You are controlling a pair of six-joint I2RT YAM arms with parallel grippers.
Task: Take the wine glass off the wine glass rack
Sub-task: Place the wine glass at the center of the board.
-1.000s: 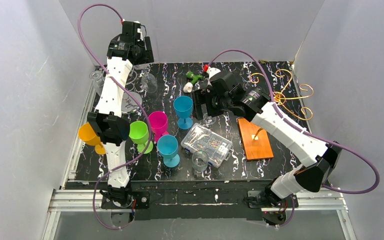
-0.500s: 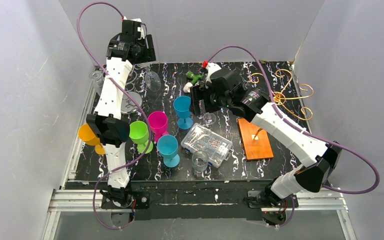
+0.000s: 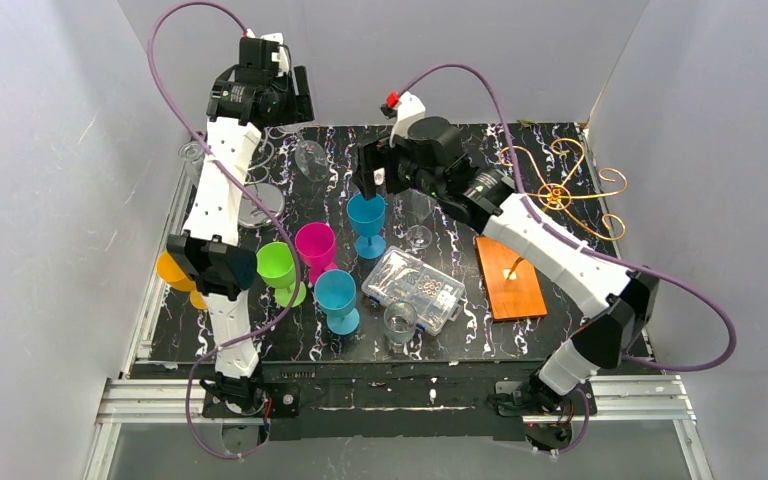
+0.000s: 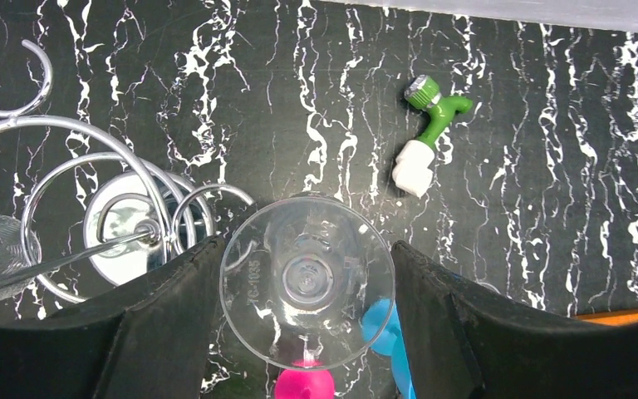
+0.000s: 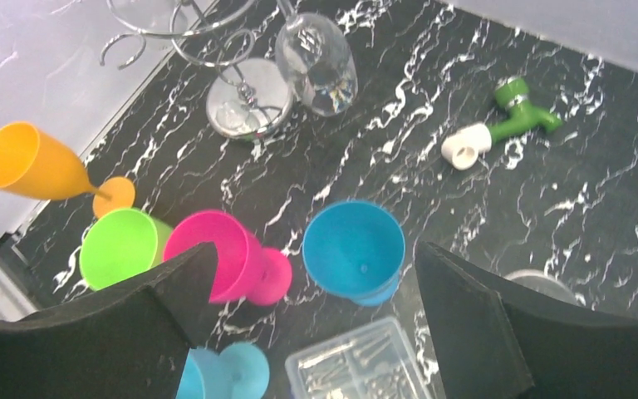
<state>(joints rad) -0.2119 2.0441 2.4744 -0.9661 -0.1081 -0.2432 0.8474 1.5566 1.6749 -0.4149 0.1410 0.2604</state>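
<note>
Left gripper apparently holds wine glass near far wall.

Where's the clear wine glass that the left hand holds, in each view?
Top external: wine glass upper left, tilted.
Left wrist: glass lower centre, foot toward camera, in the left hand.
Right wrist: glass top centre, bowl hanging down.
Shared landmark: silver wire stand, just left of the glass in all three.
</note>
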